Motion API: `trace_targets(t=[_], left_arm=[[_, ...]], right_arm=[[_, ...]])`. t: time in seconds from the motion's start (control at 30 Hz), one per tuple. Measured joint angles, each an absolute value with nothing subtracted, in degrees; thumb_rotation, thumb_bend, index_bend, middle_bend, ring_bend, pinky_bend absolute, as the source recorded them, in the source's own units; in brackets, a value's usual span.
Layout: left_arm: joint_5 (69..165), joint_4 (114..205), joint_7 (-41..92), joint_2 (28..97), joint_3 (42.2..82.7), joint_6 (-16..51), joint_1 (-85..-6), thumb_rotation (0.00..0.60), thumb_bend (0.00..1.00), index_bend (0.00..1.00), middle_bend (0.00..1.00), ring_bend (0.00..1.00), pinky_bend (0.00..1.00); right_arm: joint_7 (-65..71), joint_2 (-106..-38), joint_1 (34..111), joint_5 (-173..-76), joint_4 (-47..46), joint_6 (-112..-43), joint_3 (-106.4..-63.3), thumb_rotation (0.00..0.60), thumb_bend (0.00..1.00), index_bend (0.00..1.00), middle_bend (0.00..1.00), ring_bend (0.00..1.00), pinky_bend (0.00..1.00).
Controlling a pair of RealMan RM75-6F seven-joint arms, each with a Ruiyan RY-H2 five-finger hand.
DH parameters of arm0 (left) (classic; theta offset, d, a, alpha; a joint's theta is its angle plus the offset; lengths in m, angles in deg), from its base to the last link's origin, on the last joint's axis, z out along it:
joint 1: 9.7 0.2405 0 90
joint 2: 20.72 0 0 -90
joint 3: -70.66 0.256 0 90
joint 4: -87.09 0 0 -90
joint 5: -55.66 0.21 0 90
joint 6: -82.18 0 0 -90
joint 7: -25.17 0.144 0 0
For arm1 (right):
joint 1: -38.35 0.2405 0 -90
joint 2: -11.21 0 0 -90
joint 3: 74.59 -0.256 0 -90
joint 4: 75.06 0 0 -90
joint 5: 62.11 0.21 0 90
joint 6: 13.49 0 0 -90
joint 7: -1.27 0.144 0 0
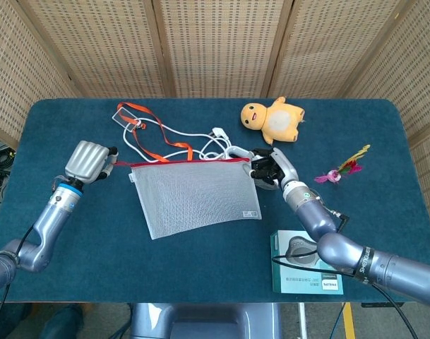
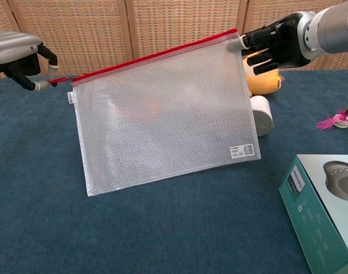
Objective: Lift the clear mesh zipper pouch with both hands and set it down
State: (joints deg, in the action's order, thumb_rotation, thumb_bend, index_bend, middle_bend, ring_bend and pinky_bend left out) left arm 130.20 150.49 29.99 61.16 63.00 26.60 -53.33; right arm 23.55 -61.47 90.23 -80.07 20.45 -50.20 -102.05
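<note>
The clear mesh zipper pouch (image 1: pixel 197 194) (image 2: pixel 162 125) with a red zipper edge hangs tilted above the blue table, its right end higher. My left hand (image 1: pixel 87 161) (image 2: pixel 19 52) is at the pouch's upper left corner and pinches the red tab at the end of the zipper. At the upper right corner, my right hand (image 1: pixel 269 168) (image 2: pixel 276 43) pinches the zipper edge. In the chest view the pouch's lower left corner is close to the table; I cannot tell whether it touches.
Behind the pouch lie a white cable (image 1: pixel 200 145), an orange lanyard (image 1: pixel 147 131) and a yellow plush toy (image 1: pixel 272 120). A white round object (image 2: pixel 260 120) sits behind the pouch's right edge. A teal box (image 1: pixel 303 263) (image 2: pixel 325 205) stands front right, and a pink feather toy (image 1: pixel 342 169) at the right.
</note>
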Motion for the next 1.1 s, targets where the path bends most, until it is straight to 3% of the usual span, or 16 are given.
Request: trace_targets(t=[0.07, 0.1, 0.13, 0.17, 0.23, 0.27, 0.3, 0.53, 0.63, 0.67, 0.73, 0.8, 0.87, 0.93, 1.0, 1.1], left_arm=[[130.1, 150.1, 29.7, 61.5, 62.8, 26.9, -53.3, 0.6, 0.87, 0.82, 1.0, 0.9, 0.97], [130.0, 150.1, 29.7, 61.6, 62.8, 27.0, -53.4, 0.6, 0.8, 0.75, 1.0, 0.9, 0.97], [130.0, 150.0, 29.7, 61.8, 62.7, 27.2, -53.4, 0.6, 0.69, 0.65, 1.0, 0.9, 0.97], [129.9, 150.0, 29.8, 61.8, 62.7, 27.4, -53.4, 0.6, 0.47, 0.42, 1.0, 0.9, 0.97], [129.6, 150.3, 29.7, 61.7, 62.6, 27.9, -53.4, 0.6, 0.19, 0.16, 1.0, 0.9, 0.96], [129.5, 150.6, 29.6, 61.6, 62.5, 28.1, -53.4, 0.6, 0.05, 0.03, 1.0, 0.9, 0.96], [129.3, 150.8, 29.5, 61.5, 62.4, 28.2, -53.4, 0.6, 0.0, 0.0, 1.0, 0.9, 0.96], [129.7, 152.7, 27.9, 60.5, 61.6, 26.3, -52.7, 0.6, 0.0, 0.0, 0.98, 0.9, 0.94], [130.0, 154.5, 27.3, 59.5, 61.3, 24.7, -51.9, 0.6, 0.0, 0.0, 0.89, 0.82, 0.86], [130.1, 155.2, 27.2, 59.1, 61.2, 24.1, -51.6, 0.6, 0.0, 0.0, 0.78, 0.73, 0.78], [130.2, 157.0, 26.9, 58.2, 61.1, 22.4, -50.6, 0.6, 0.0, 0.0, 0.43, 0.44, 0.52], [130.1, 158.9, 26.9, 57.3, 61.1, 21.1, -49.5, 0.6, 0.0, 0.0, 0.1, 0.12, 0.22], [129.5, 161.7, 27.3, 56.1, 61.1, 20.1, -48.2, 0.6, 0.0, 0.0, 0.0, 0.0, 0.05], [128.2, 165.0, 28.2, 54.7, 61.1, 19.3, -46.8, 0.6, 0.0, 0.0, 0.0, 0.0, 0.0], [126.3, 168.8, 29.9, 53.1, 61.2, 18.5, -45.3, 0.6, 0.0, 0.0, 0.0, 0.0, 0.0], [124.3, 174.3, 32.7, 51.2, 61.5, 16.2, -42.9, 0.6, 0.0, 0.0, 0.0, 0.0, 0.0]], right_arm=[[23.4, -61.5, 90.3, -80.1, 20.4, -50.3, -101.9, 0.6, 0.65, 0.69, 0.92, 0.95, 1.0], [23.2, -61.6, 90.4, -80.2, 20.3, -50.3, -101.7, 0.6, 0.63, 0.68, 0.92, 0.95, 1.0], [23.1, -61.7, 90.4, -80.3, 20.2, -50.3, -101.6, 0.6, 0.56, 0.64, 0.92, 0.95, 1.0], [22.9, -61.7, 90.5, -80.6, 20.2, -50.1, -101.5, 0.6, 0.47, 0.57, 0.91, 0.95, 1.0], [22.3, -61.7, 90.5, -81.5, 20.0, -49.2, -101.0, 0.6, 0.14, 0.25, 0.89, 0.94, 1.0], [22.2, -61.6, 90.5, -81.8, 20.0, -48.9, -100.9, 0.6, 0.07, 0.16, 0.88, 0.94, 1.0], [22.0, -61.6, 90.5, -82.5, 19.9, -48.2, -100.7, 0.6, 0.02, 0.08, 0.87, 0.94, 1.0], [19.5, -61.6, 90.2, -87.0, 19.9, -49.6, -98.9, 0.6, 0.0, 0.0, 0.86, 0.94, 1.0], [18.0, -61.2, 89.4, -89.5, 21.1, -52.1, -97.7, 0.6, 0.0, 0.02, 0.82, 0.92, 1.0], [17.5, -61.0, 89.0, -90.5, 21.6, -53.0, -97.3, 0.6, 0.0, 0.03, 0.81, 0.9, 1.0], [16.2, -60.6, 88.0, -93.4, 22.7, -55.3, -96.3, 0.6, 0.0, 0.07, 0.7, 0.8, 0.96], [14.7, -60.1, 86.7, -97.0, 23.7, -58.1, -95.1, 0.6, 0.0, 0.09, 0.55, 0.63, 0.77], [13.5, -59.8, 85.3, -100.8, 24.2, -60.8, -93.9, 0.6, 0.0, 0.09, 0.4, 0.43, 0.52], [12.0, -59.4, 83.6, -106.1, 24.5, -63.9, -92.1, 0.6, 0.0, 0.1, 0.23, 0.22, 0.23], [10.5, -59.2, 81.7, -112.1, 24.2, -66.5, -90.1, 0.6, 0.0, 0.11, 0.15, 0.11, 0.08], [7.7, -59.0, 78.5, -121.8, 22.6, -72.3, -86.7, 0.6, 0.0, 0.11, 0.09, 0.03, 0.0]])
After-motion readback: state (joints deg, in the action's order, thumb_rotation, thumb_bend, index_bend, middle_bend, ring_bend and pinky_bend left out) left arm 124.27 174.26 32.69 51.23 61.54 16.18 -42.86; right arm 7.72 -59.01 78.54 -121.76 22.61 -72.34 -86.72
